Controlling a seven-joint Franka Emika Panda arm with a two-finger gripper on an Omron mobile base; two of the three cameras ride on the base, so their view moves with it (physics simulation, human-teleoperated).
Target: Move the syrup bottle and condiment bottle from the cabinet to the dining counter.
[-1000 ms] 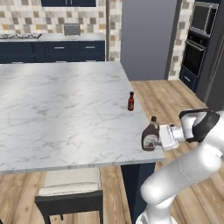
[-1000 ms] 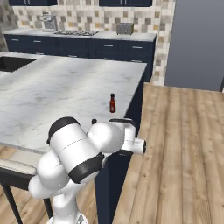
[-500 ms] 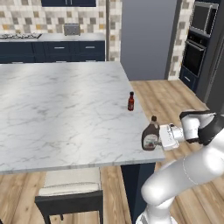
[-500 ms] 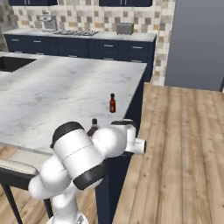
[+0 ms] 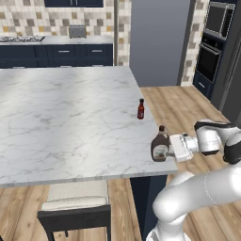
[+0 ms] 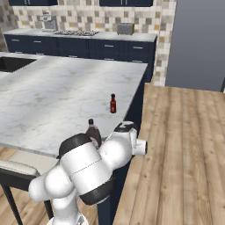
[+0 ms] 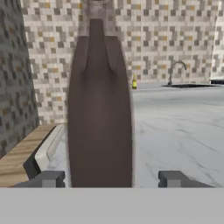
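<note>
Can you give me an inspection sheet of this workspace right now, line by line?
Surface: large white grey-veined marble island top, bare apart from three bottles and a sink with a tap.
Job's things: dark brown wide-bodied syrup bottle upright at the near corner; small slim reddish-brown condiment bottle upright by the same edge, farther back.
Clutter: small yellow bottle far off, near the sink.
Pincer: pincer beside the syrup bottle, fingertips apart either side of it, gaps visible.
Cables: nothing seen.
Surroundings: pale-seated stool below; wood floor; tiled wall.
</note>
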